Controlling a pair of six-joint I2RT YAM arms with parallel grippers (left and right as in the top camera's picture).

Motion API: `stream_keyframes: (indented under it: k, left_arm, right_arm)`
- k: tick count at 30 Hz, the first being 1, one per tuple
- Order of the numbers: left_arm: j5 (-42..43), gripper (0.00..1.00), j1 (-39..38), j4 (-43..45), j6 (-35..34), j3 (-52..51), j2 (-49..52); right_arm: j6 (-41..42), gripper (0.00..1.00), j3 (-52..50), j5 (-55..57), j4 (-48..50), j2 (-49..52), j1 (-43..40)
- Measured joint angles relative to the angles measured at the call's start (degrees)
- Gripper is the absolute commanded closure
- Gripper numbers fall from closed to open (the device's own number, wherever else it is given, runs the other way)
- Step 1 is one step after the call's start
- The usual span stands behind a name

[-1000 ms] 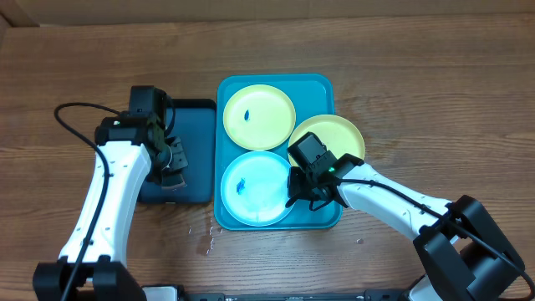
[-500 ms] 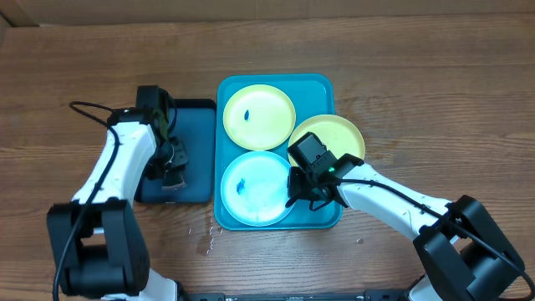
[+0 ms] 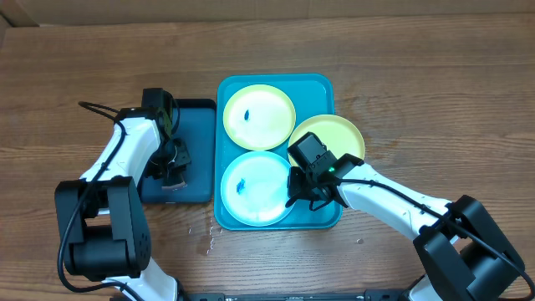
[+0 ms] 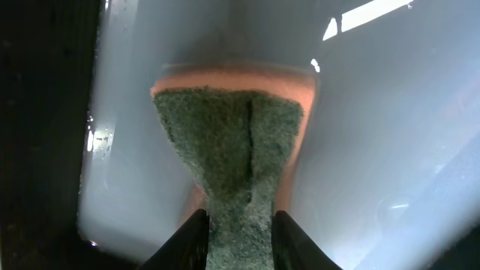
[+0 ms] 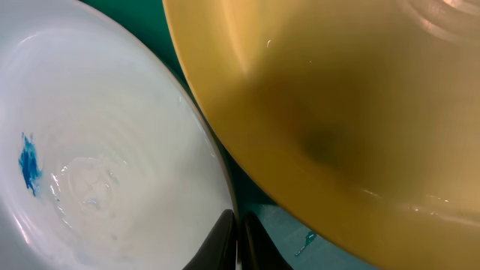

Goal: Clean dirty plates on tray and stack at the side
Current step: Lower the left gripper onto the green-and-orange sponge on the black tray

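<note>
Left arm (image 3: 125, 150) folded inward — only wrist view shows left gripper (image 4: 238, 219) pinching sponge (image 4: 229, 135).

Brown wood-grain table (image 3: 435, 84) (evenly lit) meets, perhaps, cardboard (image 3: 12, 10) at back.

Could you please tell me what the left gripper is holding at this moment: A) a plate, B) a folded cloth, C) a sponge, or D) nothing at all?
C: in the left wrist view, the left gripper pinches a green-faced, orange-backed sponge between its jaws.
</note>
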Motion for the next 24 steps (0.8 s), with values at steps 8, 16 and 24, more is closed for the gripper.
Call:
stream_keyframes:
  k: [8, 16, 24]
  left_arm:
    - [-0.4, 0.71, 0.1, 1.9, 0.7, -1.4, 0.0]
    - [-0.4, 0.73, 0.1, 3.9, 1.6, -2.6, 0.0]
    - [-0.3, 0.95, 0.1, 4.3, 3.0, -2.6, 0.0]
  right_arm:
    - [0.0, 0.94, 0.0, 0.0, 0.0, 0.0, 0.0]
    - [0.0, 0.94, 0.0, 0.0, 0.0, 0.0, 0.0]
    - [0.0, 0.94, 0.0, 0.0, 0.0, 0.0, 0.0]
